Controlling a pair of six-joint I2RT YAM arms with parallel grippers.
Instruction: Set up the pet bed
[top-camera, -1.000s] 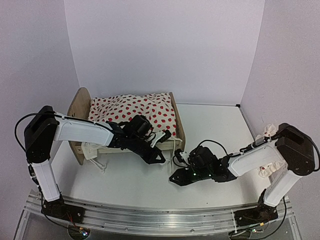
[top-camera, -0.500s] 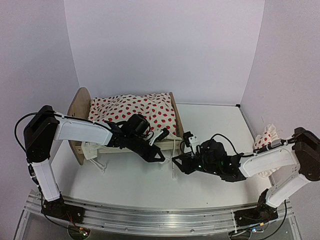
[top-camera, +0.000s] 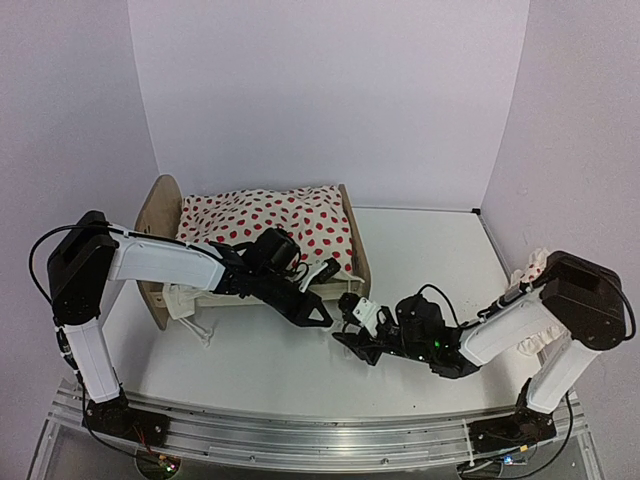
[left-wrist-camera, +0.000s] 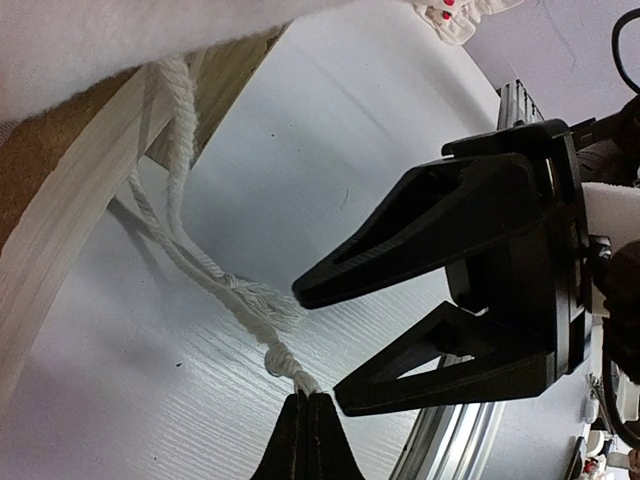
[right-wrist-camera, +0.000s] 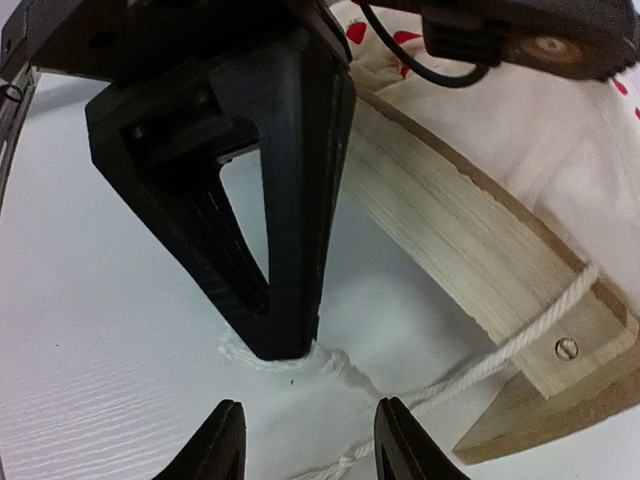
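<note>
– Left gripper (top-camera: 322, 318): what is it doing?
– Clamped on the white cord (left-wrist-camera: 240, 293) just past its knot, seemingly drawing it out from the pet bed (top-camera: 359, 260).
– And the right gripper (top-camera: 342, 340)?
– Jaws parted and empty. It faces the left one, just off the bed's footboard corner, apparently ready to take the cord.

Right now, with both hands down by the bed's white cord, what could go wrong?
1. The left hand is shut on the cord, which runs to the pet bed: a pull could drag the frame.
2. The open right hand sits just short of the left hand's tip; closing there could make the two collide.
</note>
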